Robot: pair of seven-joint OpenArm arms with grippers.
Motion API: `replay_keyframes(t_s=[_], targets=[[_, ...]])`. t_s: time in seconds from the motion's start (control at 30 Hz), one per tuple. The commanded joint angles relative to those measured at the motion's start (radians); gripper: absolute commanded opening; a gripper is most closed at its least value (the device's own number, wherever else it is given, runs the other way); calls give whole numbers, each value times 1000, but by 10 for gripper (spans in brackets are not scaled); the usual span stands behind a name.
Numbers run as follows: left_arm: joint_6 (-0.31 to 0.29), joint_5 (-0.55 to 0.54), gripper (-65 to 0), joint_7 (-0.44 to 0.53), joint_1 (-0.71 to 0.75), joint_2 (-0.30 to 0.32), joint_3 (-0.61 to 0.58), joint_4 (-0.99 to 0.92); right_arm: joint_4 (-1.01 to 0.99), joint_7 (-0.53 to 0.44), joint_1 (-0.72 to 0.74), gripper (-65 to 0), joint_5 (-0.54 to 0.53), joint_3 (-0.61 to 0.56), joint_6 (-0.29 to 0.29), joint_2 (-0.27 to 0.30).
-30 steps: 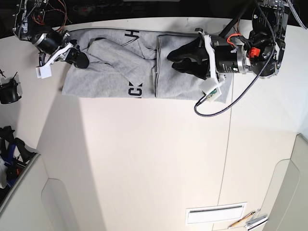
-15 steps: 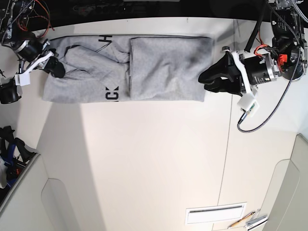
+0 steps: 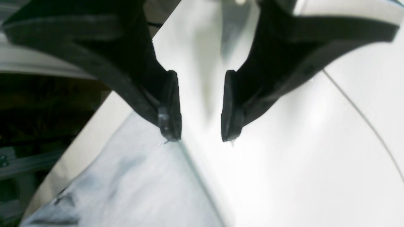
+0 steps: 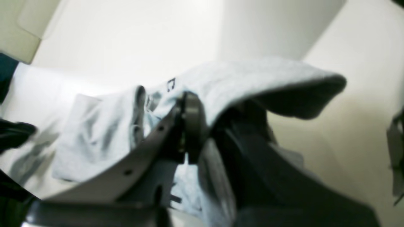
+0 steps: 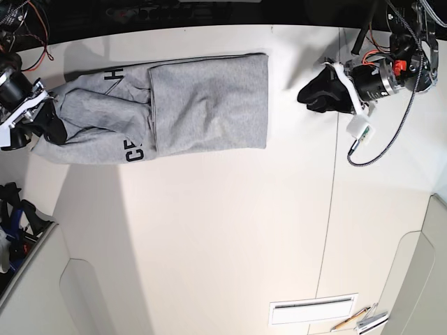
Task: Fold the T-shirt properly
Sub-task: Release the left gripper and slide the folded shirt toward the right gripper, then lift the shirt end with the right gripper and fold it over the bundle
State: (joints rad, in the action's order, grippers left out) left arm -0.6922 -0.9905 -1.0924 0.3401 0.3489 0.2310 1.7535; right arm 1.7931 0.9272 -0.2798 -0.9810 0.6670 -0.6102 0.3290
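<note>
Both arms have pulled outward — the right gripper (image 5: 50, 131), pinching the T-shirt (image 5: 209, 105), has dragged it farther toward its own table (image 5: 223, 237) edge, while the left gripper (image 5: 307, 96), jaws spread and empty, has cleared the cloth.

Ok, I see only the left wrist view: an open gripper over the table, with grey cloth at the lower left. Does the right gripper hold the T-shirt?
Observer: Yes. In the base view the right gripper is shut on the end of the T-shirt farthest from your arm.
Operator: Is the cloth lifted there?
Observer: In the right wrist view the fabric drapes over one finger, raised off the table.
Operator: Which side of the T-shirt shows?
Observer: A plain panel lies folded over the middle. Black letters show beside it, toward the right gripper.
</note>
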Motion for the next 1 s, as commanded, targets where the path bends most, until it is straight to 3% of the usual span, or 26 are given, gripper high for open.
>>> replay_keyframes(t_s=[0.0,0.13,0.37,0.63,0.97], targets=[[-6,-19,-429,19,-6,6,-6,-10,33,-25,8,-650,-33,-1,-7,7],[-6,-12,-429,42,-14,5,-61,-91,78,-25,21,-650,-20,-72,-6,-29],[-6,28,-429,63,-41,-3,-142,-110,88,-25,76,-650,74,-322,-6,-105],[-6,27,-429,72,-41,-3,-143,-110,88,-29,127,-650,155,-556,-1,-191],[-6,26,-429,72,-41,-3,-143,-110,88,-40,137,-650,204,-744,4,-270]])
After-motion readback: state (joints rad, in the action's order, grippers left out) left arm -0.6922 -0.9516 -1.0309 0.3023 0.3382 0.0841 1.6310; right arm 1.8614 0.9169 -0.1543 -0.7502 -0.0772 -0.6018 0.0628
